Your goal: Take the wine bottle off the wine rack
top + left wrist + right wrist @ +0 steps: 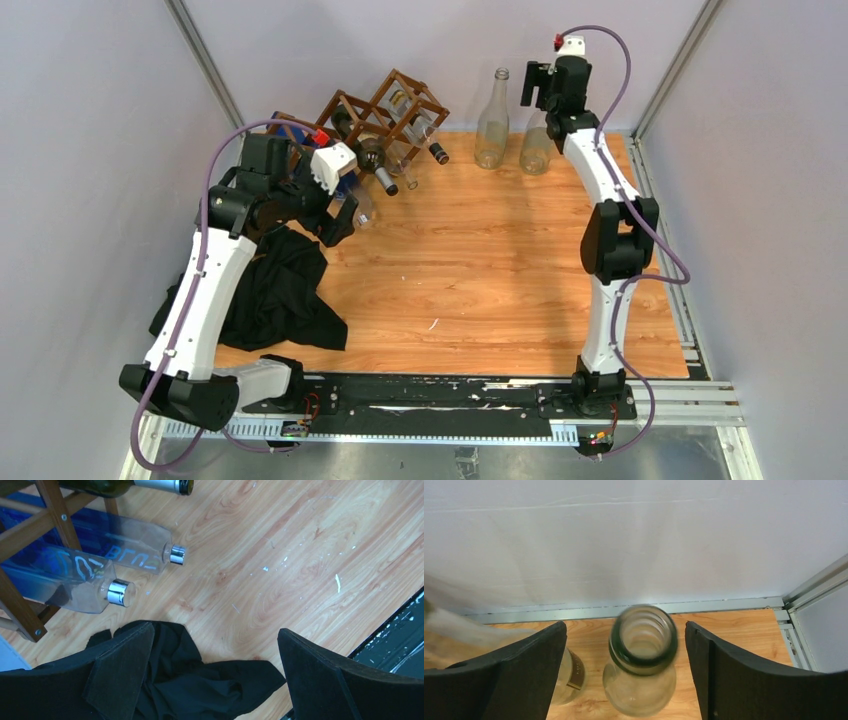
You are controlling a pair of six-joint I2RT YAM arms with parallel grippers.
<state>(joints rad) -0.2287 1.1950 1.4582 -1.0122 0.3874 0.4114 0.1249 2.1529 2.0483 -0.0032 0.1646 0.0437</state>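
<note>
Starting big: the wooden table (500, 270), both arms reaching to its far side. At the far left the wine rack (385, 112) stands on the tabletop, a dark brown lattice with diamond cells. A black cloth (280, 290) is heaped at the left edge, in front of the rack.

In a lower rack cell lies the dark green wine bottle (372, 158), foil neck sticking out toward the table middle, nothing gripping it. Below it 2 blue-tinted bottles (125, 542) lie in bottom cells, chrome caps pointing out.

Right of the rack at the back edge a tall clear bottle (492, 120) stands upright, with another clear bottle (535, 152) just beside it.

Above the cloth edge, near the blue bottles, the left gripper (215, 635) has its fingers spread wide, nothing between them.

Over the second bottle, the right gripper (625, 630) is spread too. The bottle mouth is centred between its pads with a gap on each side. Can't tell if the pads are level with the neck or above it.
</note>
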